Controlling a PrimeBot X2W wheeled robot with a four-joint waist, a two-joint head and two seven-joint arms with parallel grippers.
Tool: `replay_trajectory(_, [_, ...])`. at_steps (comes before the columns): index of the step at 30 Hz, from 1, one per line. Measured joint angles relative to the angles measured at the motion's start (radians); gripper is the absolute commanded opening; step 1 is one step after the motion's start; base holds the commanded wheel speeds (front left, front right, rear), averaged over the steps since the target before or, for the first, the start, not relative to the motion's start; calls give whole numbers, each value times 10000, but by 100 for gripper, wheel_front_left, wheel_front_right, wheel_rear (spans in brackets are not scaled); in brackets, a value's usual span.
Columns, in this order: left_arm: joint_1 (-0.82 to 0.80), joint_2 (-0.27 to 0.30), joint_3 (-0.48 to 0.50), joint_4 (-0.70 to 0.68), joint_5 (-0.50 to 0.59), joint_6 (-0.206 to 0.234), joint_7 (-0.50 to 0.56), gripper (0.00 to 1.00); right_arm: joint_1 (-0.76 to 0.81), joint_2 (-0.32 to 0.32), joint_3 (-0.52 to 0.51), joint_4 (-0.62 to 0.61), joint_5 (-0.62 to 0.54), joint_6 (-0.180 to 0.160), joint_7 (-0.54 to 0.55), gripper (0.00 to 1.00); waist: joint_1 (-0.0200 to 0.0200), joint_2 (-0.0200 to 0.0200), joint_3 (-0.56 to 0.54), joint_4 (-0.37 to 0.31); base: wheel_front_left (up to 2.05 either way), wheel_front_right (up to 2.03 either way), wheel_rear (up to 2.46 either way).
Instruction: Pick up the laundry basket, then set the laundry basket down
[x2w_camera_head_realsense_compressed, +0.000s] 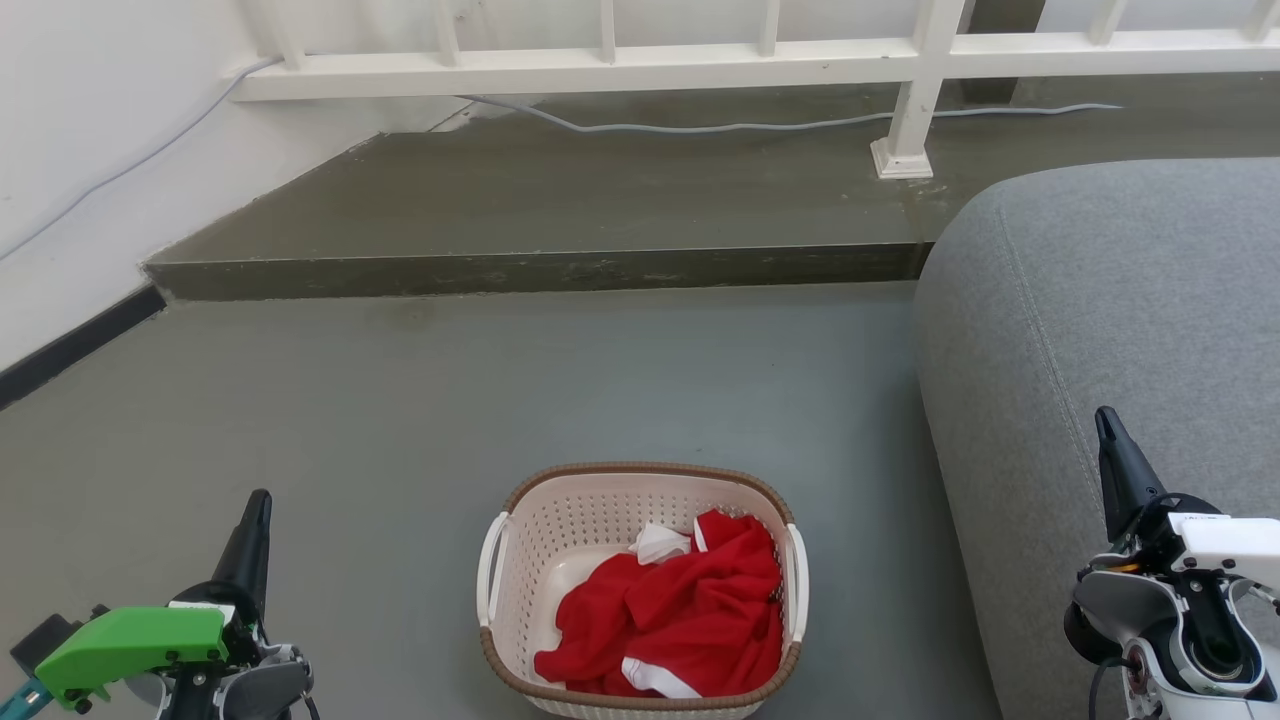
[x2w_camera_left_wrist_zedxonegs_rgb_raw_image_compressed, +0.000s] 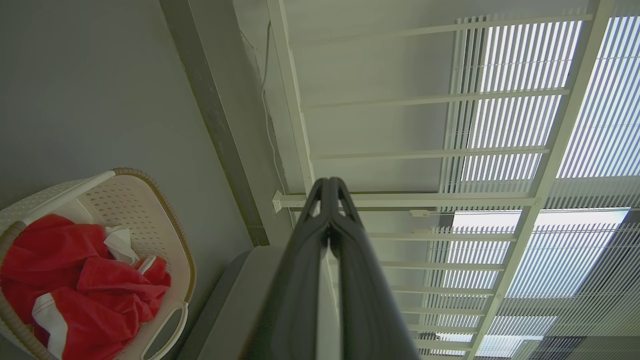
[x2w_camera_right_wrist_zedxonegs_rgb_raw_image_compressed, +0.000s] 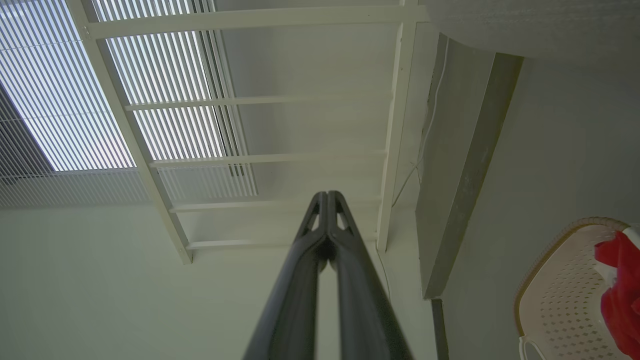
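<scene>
The laundry basket (x2w_camera_head_realsense_compressed: 530, 560), cream perforated plastic with a brown woven-look rim, stands on the grey floor at the bottom centre of the head view. Red and white clothes (x2w_camera_head_realsense_compressed: 680, 610) lie inside it. My left gripper (x2w_camera_head_realsense_compressed: 258, 505) is at the lower left, well apart from the basket, with its fingers pressed together and nothing between them. My right gripper (x2w_camera_head_realsense_compressed: 1106, 420) is at the lower right over the sofa edge, also shut and empty. In the left wrist view the left gripper (x2w_camera_left_wrist_zedxonegs_rgb_raw_image_compressed: 329, 182) points past the basket (x2w_camera_left_wrist_zedxonegs_rgb_raw_image_compressed: 150, 200). The right gripper (x2w_camera_right_wrist_zedxonegs_rgb_raw_image_compressed: 327, 195) sees the basket (x2w_camera_right_wrist_zedxonegs_rgb_raw_image_compressed: 555, 290) at the lower right.
A grey sofa (x2w_camera_head_realsense_compressed: 1110, 300) fills the right side, close to the basket. A raised dark step (x2w_camera_head_realsense_compressed: 540, 270) runs across behind the floor, with a white railing (x2w_camera_head_realsense_compressed: 620, 70) and a grey cable (x2w_camera_head_realsense_compressed: 700, 127) on it. A white wall (x2w_camera_head_realsense_compressed: 90, 150) closes the left.
</scene>
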Motion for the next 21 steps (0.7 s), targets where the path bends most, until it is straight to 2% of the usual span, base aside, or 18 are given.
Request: replay_trajectory(21, [-14,-2,15,17,0,-27,2,0,-2,8,-12,-12,0,0,0,0,0,0,0,1,0,0,0])
